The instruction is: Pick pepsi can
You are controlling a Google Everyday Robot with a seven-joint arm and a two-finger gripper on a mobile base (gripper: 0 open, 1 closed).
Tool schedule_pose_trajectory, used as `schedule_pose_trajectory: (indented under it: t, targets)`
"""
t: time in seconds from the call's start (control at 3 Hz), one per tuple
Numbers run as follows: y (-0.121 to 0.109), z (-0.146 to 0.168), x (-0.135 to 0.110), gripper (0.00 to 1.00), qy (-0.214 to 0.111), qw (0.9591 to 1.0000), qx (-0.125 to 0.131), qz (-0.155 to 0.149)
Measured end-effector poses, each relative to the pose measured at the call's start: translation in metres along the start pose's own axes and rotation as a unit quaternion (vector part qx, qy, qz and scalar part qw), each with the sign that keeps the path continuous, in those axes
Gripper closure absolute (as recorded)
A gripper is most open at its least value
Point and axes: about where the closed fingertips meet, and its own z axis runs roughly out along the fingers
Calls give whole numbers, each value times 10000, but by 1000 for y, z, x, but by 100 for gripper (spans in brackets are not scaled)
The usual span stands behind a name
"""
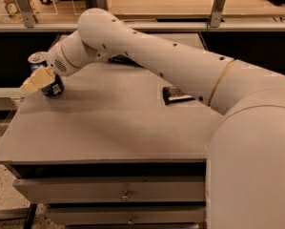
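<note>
The pepsi can (52,88) stands upright at the far left edge of the grey table (108,128); I see its silver top and the blue lower body. My gripper (38,79) is at the can, with its tan end lying across the can's front and left side and hiding the can's middle. The white arm reaches in from the right, across the back of the table. The can stands on the table.
A flat black snack packet (178,95) lies right of centre, partly under the arm. A dark blue chip bag (119,59) at the back is mostly hidden by the arm. Drawers (125,194) sit below the table; a counter with clear panels runs behind.
</note>
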Motion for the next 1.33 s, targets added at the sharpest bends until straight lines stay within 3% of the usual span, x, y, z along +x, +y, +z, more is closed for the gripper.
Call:
schedule_pose_trajectory:
  t: [0.33,1.0,1.33]
  targets:
    - [2,18,-2,41,-171,9997,-173,95]
    - [2,18,-5,87,-204,9995,-203,111]
    - [-5,-18,-13,100,-447,9989,-94,114]
